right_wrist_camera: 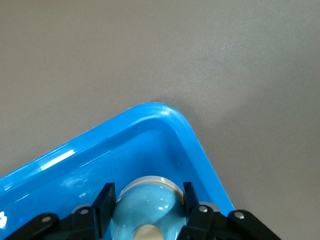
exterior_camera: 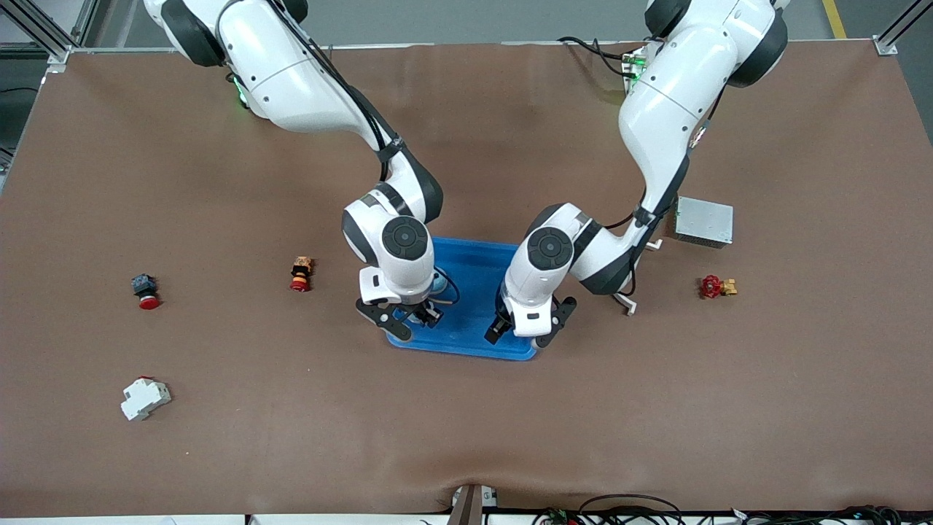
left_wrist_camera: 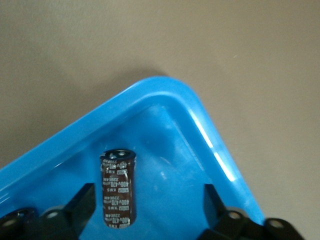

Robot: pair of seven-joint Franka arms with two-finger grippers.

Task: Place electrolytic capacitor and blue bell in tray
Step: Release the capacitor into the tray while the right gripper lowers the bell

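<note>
Blue plastic fills only the lower part of both wrist views: the tray [exterior_camera: 474, 273] sits mid-table with both arms bent down over its camera-side half. The left gripper [exterior_camera: 526, 329] hangs over the tray's corner toward the left arm's end, pointing straight down, its jaws spread wide. Between the two fingers [left_wrist_camera: 80, 205], touching neither, the capacitor [left_wrist_camera: 118, 189] lies on its side on the tray floor, a dark brown cylinder with white print and a silvery end cap, just inside the rounded corner of the rim.

The right gripper [exterior_camera: 408, 319] hangs over the tray's other camera-side corner, also pointing down, its jaws clamped on the bell [right_wrist_camera: 146, 210]. The bell's pale blue dome with a cream knob on top sits squeezed between the two pads [right_wrist_camera: 104, 202], low over the tray floor and near the rim; whether it touches the floor I cannot tell.

Outside the tray, on the brown table [exterior_camera: 466, 423], a grey metal box [exterior_camera: 703, 222] lies beside the left forearm, and a red valve [exterior_camera: 717, 286] lies toward the left arm's end. Toward the right arm's end sit a small orange-and-red part [exterior_camera: 300, 273], a red push button [exterior_camera: 145, 291] and, nearer the camera, a white breaker [exterior_camera: 144, 398].
</note>
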